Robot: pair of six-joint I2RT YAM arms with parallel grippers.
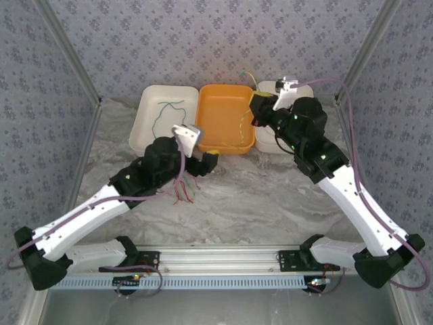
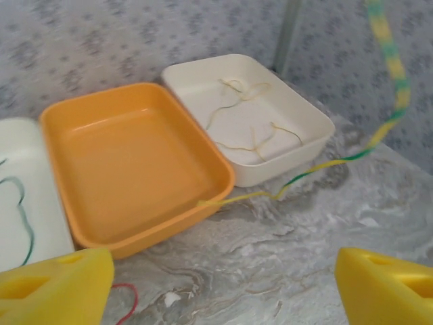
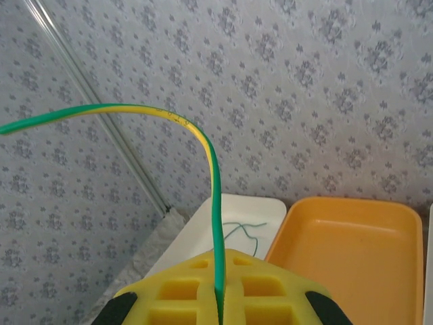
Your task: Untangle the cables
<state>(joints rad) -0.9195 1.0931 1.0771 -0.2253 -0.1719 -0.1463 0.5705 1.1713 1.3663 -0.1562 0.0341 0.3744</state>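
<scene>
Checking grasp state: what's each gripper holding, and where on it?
Right gripper pinches the green-yellow striped wire partway along, a tail sticking out. Left gripper open, holding nothing.

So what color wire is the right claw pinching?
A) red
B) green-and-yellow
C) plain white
B: the right claw is shut on the green-and-yellow wire, which rises straight up from it and bends over to the left.
</scene>
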